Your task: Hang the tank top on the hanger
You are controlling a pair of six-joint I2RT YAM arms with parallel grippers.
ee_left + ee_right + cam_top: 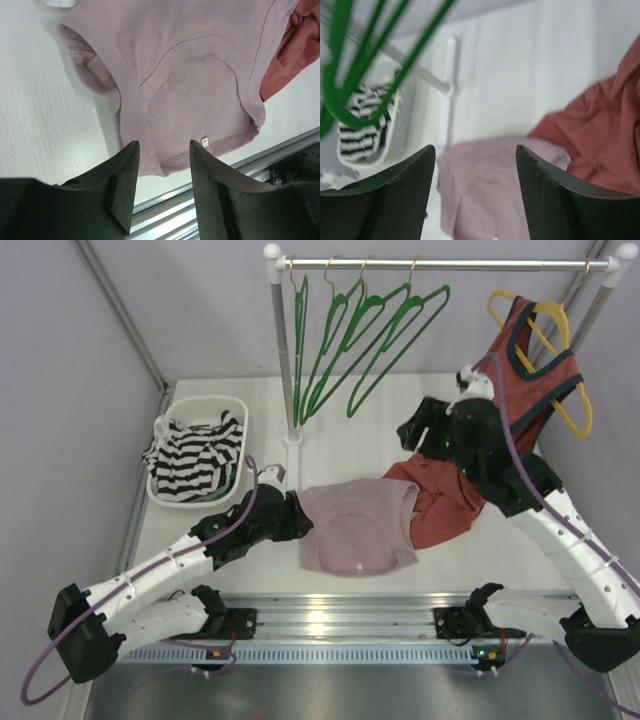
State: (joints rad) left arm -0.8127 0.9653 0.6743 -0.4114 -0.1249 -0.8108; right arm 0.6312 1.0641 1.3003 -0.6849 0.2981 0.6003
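The dusty-pink tank top lies flat in the middle of the white table. It also shows in the left wrist view and, blurred, in the right wrist view. My left gripper is at its left edge, open and empty, with the fabric's corner just past the fingertips. Several green hangers hang on the rail at the back and show in the right wrist view. My right gripper is raised right of the hangers, open and empty.
A rust-red garment lies against the tank top's right side. A rust-red top with green trim hangs on a yellow hanger at the back right. A white basket with a striped garment stands at the left. The rail's post stands behind the tank top.
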